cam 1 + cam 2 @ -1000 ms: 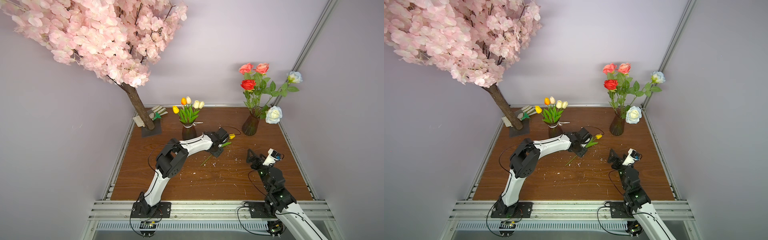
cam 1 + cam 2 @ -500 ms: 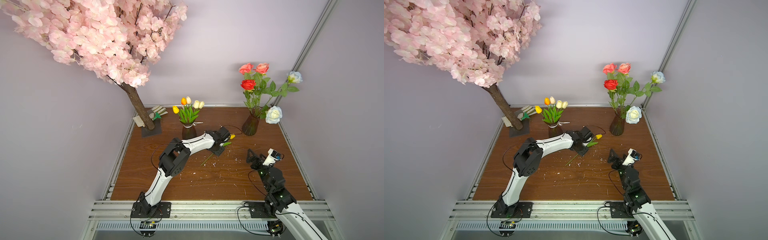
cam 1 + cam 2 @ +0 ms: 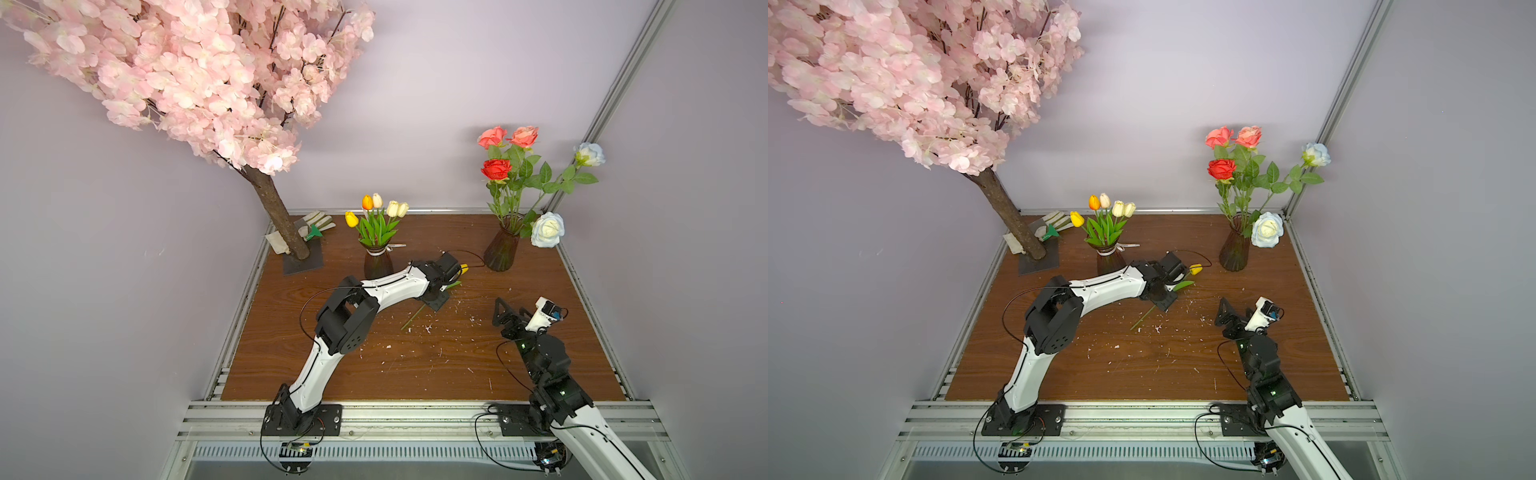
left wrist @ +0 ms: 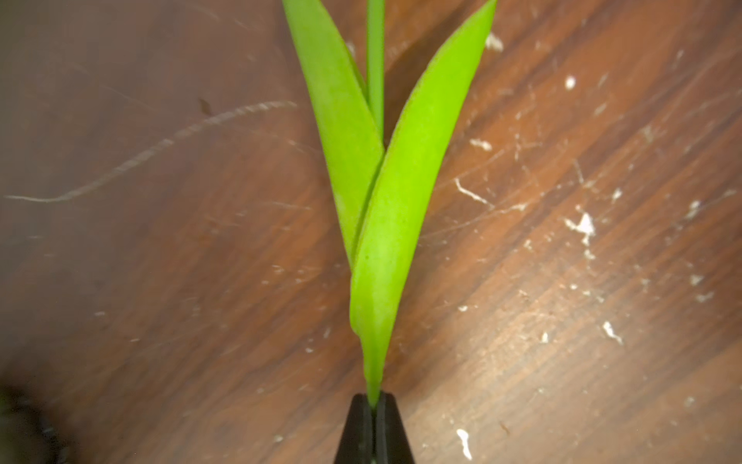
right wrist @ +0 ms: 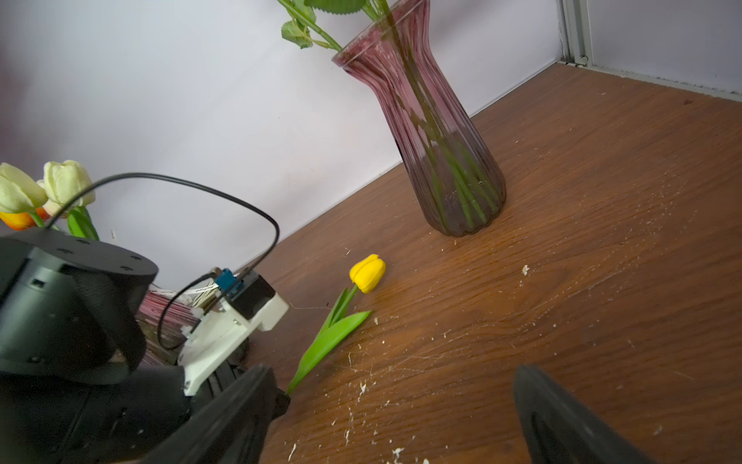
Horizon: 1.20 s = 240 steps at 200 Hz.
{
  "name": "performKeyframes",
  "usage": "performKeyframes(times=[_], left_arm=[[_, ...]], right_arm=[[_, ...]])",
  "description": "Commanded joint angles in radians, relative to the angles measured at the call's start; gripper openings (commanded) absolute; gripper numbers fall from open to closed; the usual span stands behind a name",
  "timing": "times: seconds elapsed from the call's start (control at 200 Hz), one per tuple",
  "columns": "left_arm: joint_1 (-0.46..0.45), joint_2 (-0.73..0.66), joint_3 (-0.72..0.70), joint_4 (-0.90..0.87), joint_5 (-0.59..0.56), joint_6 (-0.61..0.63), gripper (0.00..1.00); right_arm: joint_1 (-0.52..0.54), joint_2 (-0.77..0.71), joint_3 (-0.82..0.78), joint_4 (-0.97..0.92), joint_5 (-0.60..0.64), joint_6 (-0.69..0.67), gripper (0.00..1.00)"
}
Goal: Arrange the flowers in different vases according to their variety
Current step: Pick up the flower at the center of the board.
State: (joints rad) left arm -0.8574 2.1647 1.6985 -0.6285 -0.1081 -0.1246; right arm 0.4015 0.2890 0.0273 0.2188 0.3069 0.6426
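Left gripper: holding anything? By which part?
Left gripper is shut on the yellow tulip, pinching its stem at the base of the leaves. Right gripper is open, holding nothing.

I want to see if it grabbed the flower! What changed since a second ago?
The left gripper shut its jaws on the yellow tulip, low by its leaves. The tulip still lies on the table. The right gripper stayed open; the tulip vase and rose vase stayed put.
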Motion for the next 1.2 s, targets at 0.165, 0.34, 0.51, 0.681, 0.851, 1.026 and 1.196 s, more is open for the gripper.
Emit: performKeyframes(times=[0.165, 0.34, 0.51, 0.681, 0.851, 1.026, 1.196], left_arm=[[-0.004, -0.262, -0.148, 0.182, -0.069, -0.011, 0.00], [-0.004, -0.442, -0.337, 0.369, -0.114, -0.008, 0.00], [-0.004, -0.637, -0.530, 0.578, -0.169, 0.008, 0.00], [-0.003, -0.815, -0.715, 0.795, -0.260, 0.029, 0.01], [0.021, -0.962, -0.831, 0.956, -0.312, 0.058, 0.01], [0.128, -1.012, -0.825, 1.021, -0.291, 0.057, 0.01], [0.209, -0.985, -0.744, 1.080, -0.272, 0.078, 0.01]], right_arm=[[-0.004, 0.003, 0.006, 0.025, -0.011, -0.014, 1.00], [-0.003, 0.017, 0.005, 0.034, -0.012, -0.014, 1.00], [-0.005, 0.040, 0.005, 0.045, -0.015, -0.015, 1.00], [-0.005, 0.052, -0.002, 0.060, -0.024, -0.021, 1.00], [-0.006, 0.067, -0.015, 0.087, -0.042, -0.008, 0.99], [-0.006, 0.089, -0.015, 0.102, -0.045, -0.009, 1.00], [-0.006, 0.085, -0.014, 0.100, -0.044, -0.012, 1.00]])
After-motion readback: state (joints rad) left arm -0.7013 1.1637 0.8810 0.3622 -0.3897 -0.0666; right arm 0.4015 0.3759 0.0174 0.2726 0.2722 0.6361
